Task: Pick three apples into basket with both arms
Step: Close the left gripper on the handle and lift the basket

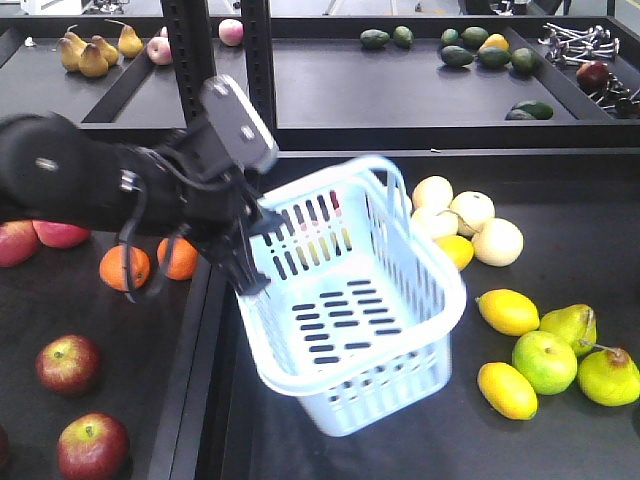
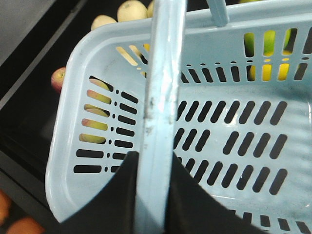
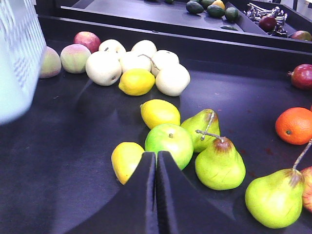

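Basket (image 1: 350, 310) tilted, handle (image 2: 158, 97) clamped in left gripper (image 2: 152, 161). Right gripper (image 3: 156, 155) fingers together, empty, beside green apple (image 3: 169, 144). Two apples (image 1: 68, 363) (image 1: 92, 445) lie near left.

Bright, even overhead light is recorded throughout. The basket (image 1: 405, 265) is rendered smeared at its rim in the front view, washed out and unfocused in the right wrist view. Glare is carried along its handle (image 2: 163, 73); soft highlights are seen on the green apple (image 3: 169, 145).

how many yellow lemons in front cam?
3, all right of the pale blue slotted plastic basket: one lemon by the cream round fruits, one beside the green pear, one lowest. Basket may hide more.
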Available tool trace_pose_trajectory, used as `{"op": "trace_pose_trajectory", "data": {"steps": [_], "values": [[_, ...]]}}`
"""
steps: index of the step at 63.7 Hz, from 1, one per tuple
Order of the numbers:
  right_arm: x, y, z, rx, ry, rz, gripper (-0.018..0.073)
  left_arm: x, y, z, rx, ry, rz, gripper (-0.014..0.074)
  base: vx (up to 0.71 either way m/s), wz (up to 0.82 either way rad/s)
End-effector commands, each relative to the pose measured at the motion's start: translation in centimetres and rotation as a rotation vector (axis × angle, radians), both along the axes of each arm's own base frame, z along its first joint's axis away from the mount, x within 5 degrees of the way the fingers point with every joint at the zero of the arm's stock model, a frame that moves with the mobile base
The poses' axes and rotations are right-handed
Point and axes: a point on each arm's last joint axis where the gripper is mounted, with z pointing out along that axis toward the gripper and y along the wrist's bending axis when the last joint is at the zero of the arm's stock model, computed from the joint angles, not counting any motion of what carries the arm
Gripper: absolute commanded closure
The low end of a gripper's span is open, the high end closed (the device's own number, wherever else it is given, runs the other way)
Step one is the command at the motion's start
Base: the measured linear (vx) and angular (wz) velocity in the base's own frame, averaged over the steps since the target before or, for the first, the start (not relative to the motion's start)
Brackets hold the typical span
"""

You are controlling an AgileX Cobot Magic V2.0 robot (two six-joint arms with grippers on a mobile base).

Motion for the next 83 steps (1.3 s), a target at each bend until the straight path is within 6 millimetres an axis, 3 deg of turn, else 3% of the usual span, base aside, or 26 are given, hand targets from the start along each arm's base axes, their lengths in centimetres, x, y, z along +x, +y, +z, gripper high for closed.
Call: {"op": "trace_pose_trajectory", "data": {"steps": [1, 16, 41, 49, 83], "values": [[0.0, 0.0, 1.7, -0.017, -0.11, 0.0, 0.0568, -2.3, 1.1, 5.2, -0.214, -0.029, 0.1, 0.0605, 0.0, 0.0], [0.0, 0.0, 1.7, -0.017, -0.11, 0.0, 0.0568, -7.2, 3.7, 8.5, -0.289, 0.081, 0.159, 0.0605, 0.0, 0.0], [0.0, 0.0, 1.7, -0.017, -0.11, 0.0, 0.0568, -11.9, 7.3, 9.3, -0.183, 0.222, 0.295, 0.0605, 0.0, 0.0], [0.0, 0.0, 1.7, -0.017, -0.11, 0.0, 0.0568, -12.6, 7.7, 9.7, -0.187, 0.217, 0.29, 0.0604, 0.0, 0.0], [0.0, 0.0, 1.7, -0.017, -0.11, 0.0, 0.0568, -12.5, 7.6, 9.6, -0.185, 0.219, 0.291, 0.0604, 0.0, 0.0]]}}
